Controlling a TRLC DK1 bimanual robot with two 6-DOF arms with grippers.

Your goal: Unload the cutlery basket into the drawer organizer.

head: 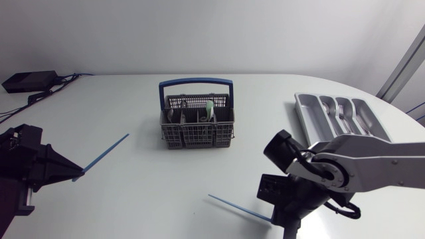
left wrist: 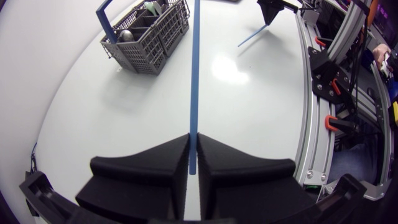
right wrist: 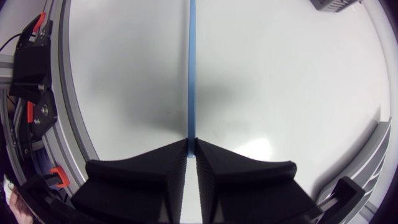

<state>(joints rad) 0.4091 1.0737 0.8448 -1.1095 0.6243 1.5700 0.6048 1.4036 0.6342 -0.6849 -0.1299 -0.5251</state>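
Head view: cutlery basket [head: 196, 127], grey w/ blue handle [head: 196, 83], stands upright mid-table, nearer the far edge. A pale green-white utensil [head: 209, 109] sticks up in it; can't tell what kind. Drawer organizer [head: 300, 109], silver, sits by the far-right edge, well apart from the basket, w/ forks [head: 342, 110] in one of its middle compartments. My left gripper [head: 76, 174] is at the left edge, pinched tight on a thin blue stick [head: 105, 154] that points twd the basket but ends well short of it. My right gripper [head: 272, 219] is near the front edge, right of centre, clamped on a second blue stick [head: 239, 208] that runs left across the table. Black box [head: 26, 81] w/ cables at the far-left corner.

Left wrist view: left gripper [left wrist: 193, 154] narrow, both fingers pressed onto the blue stick [left wrist: 194, 74], which runs straight ahead. Cutlery basket [left wrist: 146, 37] is ahead, off to one side of the stick, not touching it. A spoon [left wrist: 126, 35] bowl shows in an end compartment. Right gripper [left wrist: 271, 7] w/ second blue stick [left wrist: 254, 36] is far ahead on the other side.

Right wrist view: right gripper [right wrist: 191, 144] narrow, fingers gripping the second blue stick [right wrist: 192, 68] from both sides; the stick goes straight ahead over bare table [right wrist: 280, 93].
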